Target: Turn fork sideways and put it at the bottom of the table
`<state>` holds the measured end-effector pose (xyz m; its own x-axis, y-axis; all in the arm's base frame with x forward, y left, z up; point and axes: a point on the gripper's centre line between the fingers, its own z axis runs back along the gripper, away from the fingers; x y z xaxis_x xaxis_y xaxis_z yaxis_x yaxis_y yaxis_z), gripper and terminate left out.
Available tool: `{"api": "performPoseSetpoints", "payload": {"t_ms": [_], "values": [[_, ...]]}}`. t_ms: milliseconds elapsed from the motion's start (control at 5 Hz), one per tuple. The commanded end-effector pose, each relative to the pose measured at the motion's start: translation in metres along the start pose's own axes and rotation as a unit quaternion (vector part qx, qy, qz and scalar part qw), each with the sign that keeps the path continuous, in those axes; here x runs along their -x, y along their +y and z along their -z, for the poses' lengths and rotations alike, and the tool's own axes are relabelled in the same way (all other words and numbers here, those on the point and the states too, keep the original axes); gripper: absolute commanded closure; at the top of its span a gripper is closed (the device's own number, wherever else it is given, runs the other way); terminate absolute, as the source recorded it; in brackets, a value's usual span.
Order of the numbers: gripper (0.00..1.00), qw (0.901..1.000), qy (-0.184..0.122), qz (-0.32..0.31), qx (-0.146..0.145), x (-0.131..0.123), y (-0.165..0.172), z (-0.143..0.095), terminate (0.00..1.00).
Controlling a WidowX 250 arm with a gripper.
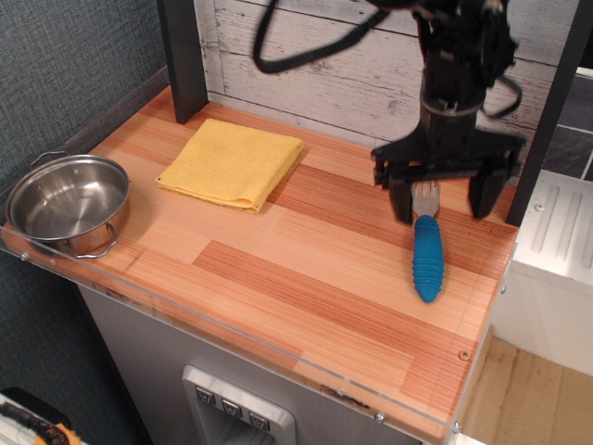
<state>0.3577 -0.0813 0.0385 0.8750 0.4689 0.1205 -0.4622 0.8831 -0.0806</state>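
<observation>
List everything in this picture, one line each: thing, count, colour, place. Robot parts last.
fork: one, silver head and blue handle, right side of the table, lying flat with its head toward the back wall
cloth: one, yellow, folded, back left of the table
pot: one, shiny steel, left front corner
table: one, striped light and reddish wood, clear rim
gripper: one, black, open, fingers either side of the fork's head

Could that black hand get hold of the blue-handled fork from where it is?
Probably yes. The hand hangs open right over the fork, a finger on each side of its metal head, and nothing lies between them or close beside it.
</observation>
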Motion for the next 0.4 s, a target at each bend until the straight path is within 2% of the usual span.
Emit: {"api": "performPoseSetpoints", "payload": {"t_ms": [0, 200], "values": [[0.0, 0.9993, 0.01, 0.009, -0.034, -0.0019, -0.0021, -0.003, 0.0], [0.0, 0.9988, 0.02, 0.017, -0.041, -0.0012, -0.0047, 0.0058, 0.0]]}}
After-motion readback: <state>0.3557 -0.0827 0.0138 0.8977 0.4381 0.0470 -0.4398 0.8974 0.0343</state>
